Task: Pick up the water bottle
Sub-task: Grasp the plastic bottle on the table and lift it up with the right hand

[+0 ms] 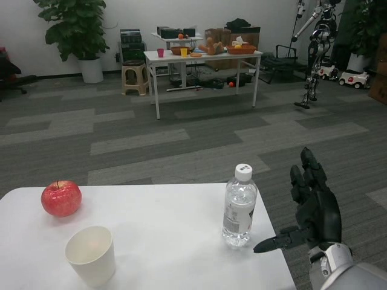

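Note:
A clear plastic water bottle (239, 207) with a white cap stands upright near the right edge of the white table (169, 241). My right hand (311, 208) hovers just to the right of it, past the table edge. Its fingers are spread and point upward, and the thumb reaches toward the bottle's base without touching it. The hand holds nothing. My left hand is out of view.
A red apple (61, 198) lies at the table's left, and a white paper cup (91, 255) stands in front of it. Beyond, on grey carpet, a second white table (202, 57) carries cups and baskets. A potted plant (77, 30) and another humanoid robot (317, 42) stand further back.

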